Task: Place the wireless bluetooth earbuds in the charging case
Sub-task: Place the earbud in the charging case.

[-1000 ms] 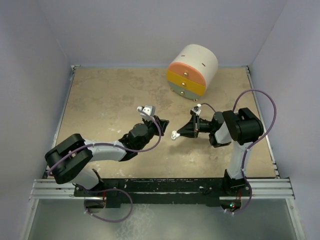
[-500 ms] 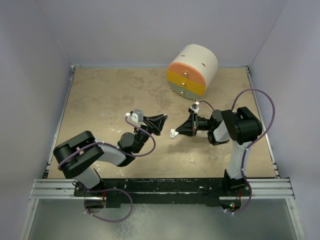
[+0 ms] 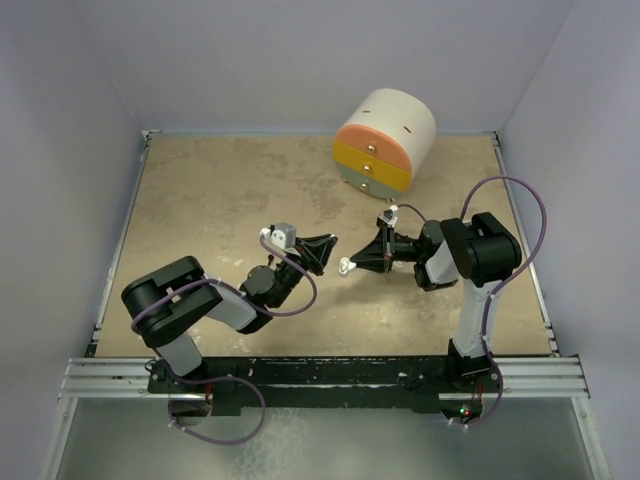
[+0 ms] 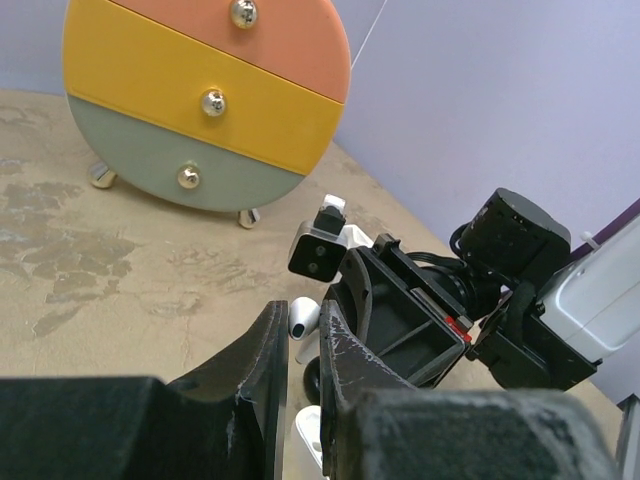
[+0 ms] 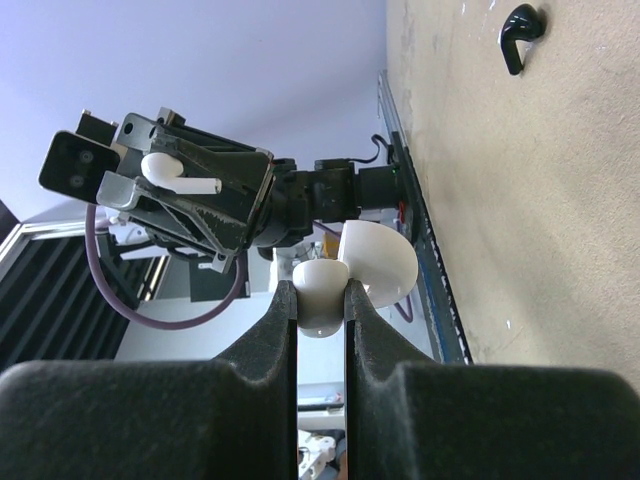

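The setting looks like a robotics lab test cell. Plain lavender walls box in a tan table on the left, right and far sides. An aluminium rail at the near edge carries two robot arms trailing purple cables. A toy-like drawer unit stands at the far side as a prop.

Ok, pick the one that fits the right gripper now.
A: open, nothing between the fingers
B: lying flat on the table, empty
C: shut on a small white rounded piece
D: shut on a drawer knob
C: in the right wrist view the right gripper has both fingers pressed against a small white rounded piece, well away from the drawer unit.
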Tool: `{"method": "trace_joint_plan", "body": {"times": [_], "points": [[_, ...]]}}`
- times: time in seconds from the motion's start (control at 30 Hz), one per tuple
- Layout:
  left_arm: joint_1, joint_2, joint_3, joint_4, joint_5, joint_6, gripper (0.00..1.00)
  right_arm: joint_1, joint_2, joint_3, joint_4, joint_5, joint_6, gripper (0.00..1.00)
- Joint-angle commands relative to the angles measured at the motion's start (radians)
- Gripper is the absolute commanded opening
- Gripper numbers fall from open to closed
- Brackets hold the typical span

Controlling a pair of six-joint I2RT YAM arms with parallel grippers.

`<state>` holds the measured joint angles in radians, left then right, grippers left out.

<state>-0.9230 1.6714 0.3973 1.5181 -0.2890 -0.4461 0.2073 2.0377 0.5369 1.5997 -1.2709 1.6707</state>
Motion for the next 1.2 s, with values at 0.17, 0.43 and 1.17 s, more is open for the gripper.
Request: {"method": "trace_joint_plan", "body": {"times": [0.17, 0.43, 1.17], "points": [[0.003, 0.036, 0.048, 0.203, 0.04, 0.072, 0.0, 0.004, -0.01, 0.008, 0.775, 0.03, 0.035, 0.0], [0.004, 0.05, 0.056, 0.205, 0.058, 0.085, 0.0, 0.004, -0.011, 0.001, 0.782, 0.033, 0.035, 0.0], [0.003, 0.102, 0.076, 0.203, 0.086, 0.095, 0.0, 0.004, -0.027, 0.018, 0.787, 0.024, 0.075, 0.0]]}}
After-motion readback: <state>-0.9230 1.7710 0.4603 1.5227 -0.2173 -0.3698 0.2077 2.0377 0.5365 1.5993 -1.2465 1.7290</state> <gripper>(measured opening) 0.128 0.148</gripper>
